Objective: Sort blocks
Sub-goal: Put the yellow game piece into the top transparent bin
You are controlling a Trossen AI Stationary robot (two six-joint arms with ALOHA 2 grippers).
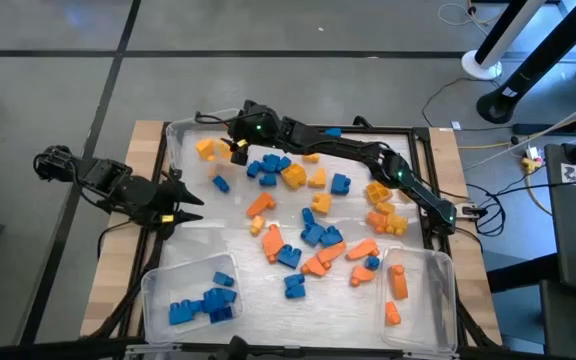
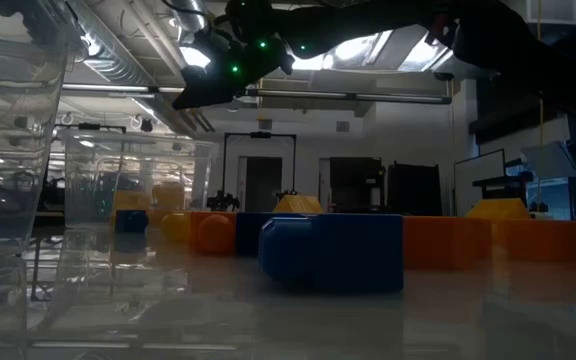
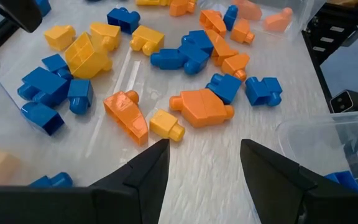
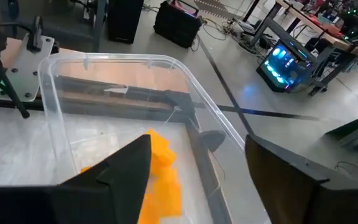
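- High view: the right gripper [image 1: 236,146] reaches to the upper left of the frame, over a clear bin [image 1: 173,150] at the far left corner of the table [image 1: 128,190]. Yellow blocks [image 1: 205,149] lie in that bin.
- In the right wrist view the right gripper's [image 4: 194,165] dark fingers [image 4: 120,165] stand spread apart with nothing between them; the clear bin [image 4: 55,112] and its yellow blocks [image 4: 163,168] lie below.
- The left gripper [image 1: 190,208] sits at the left middle of the high view, by the table's left edge, pointing toward the pile.
- In the left wrist view the left gripper [image 3: 204,162] is spread, empty, just short of a small yellow block [image 3: 166,124] and an orange wedge block [image 3: 126,117].
- Loose blocks [image 1: 313,225] in blue, orange and yellow are scattered across the middle of the table.
- Lower left of the high view: a bin [image 1: 153,290] holding blue blocks [image 1: 206,303].
- Lower right: a bin [image 1: 438,290] holding orange blocks [image 1: 397,283].
- Low view: a large blue block [image 2: 333,250] sits centre frame.
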